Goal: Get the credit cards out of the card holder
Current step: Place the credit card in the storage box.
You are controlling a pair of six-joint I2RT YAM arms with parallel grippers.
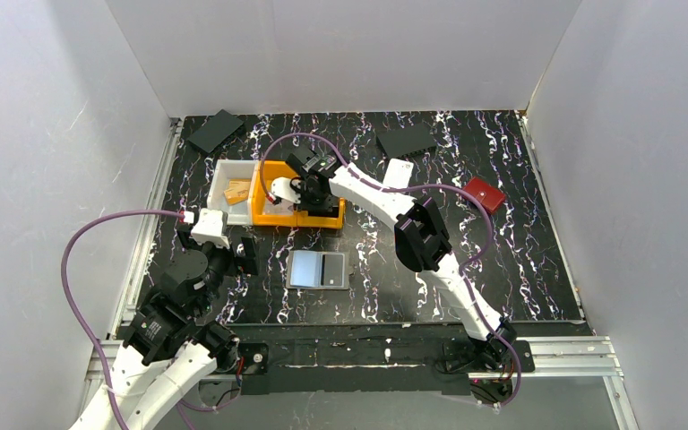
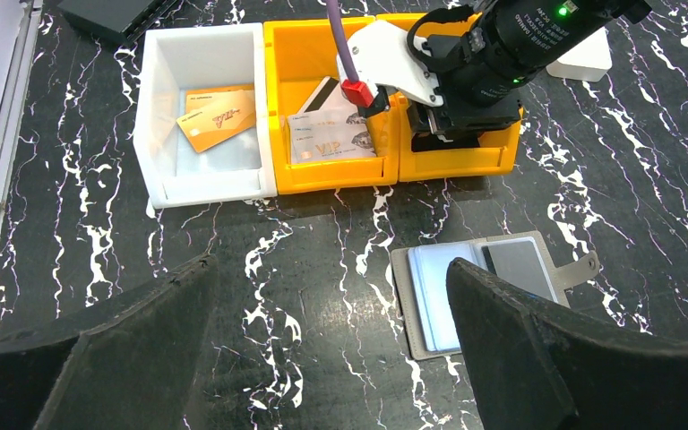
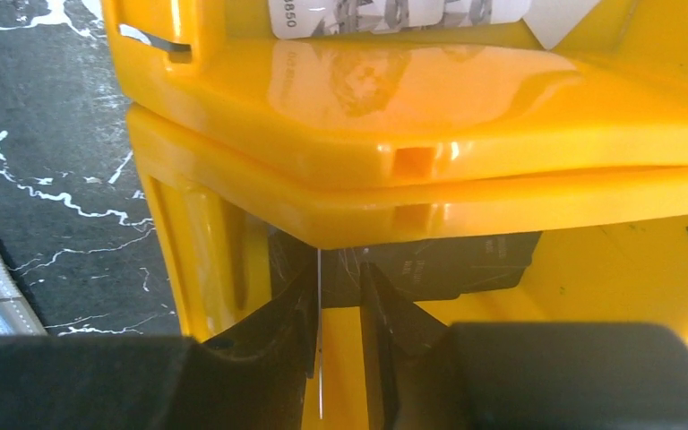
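Between the right gripper's [image 3: 336,279] narrowly parted fingers, inside the yellow bin [image 3: 412,206]: one credit card [image 3: 320,358], edge-on; grasp unclear. Left of the open card holder [image 1: 333,269]: left gripper [image 2: 330,269], spread wide.

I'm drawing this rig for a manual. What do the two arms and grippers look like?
The left arm and right arm have white link shells and black joint housings. A purple cable loops to each wrist; the right one's ends in a red plug. The left gripper and right gripper have matte black wedge-shaped fingers. The right wrist shows white lettering and a green light.
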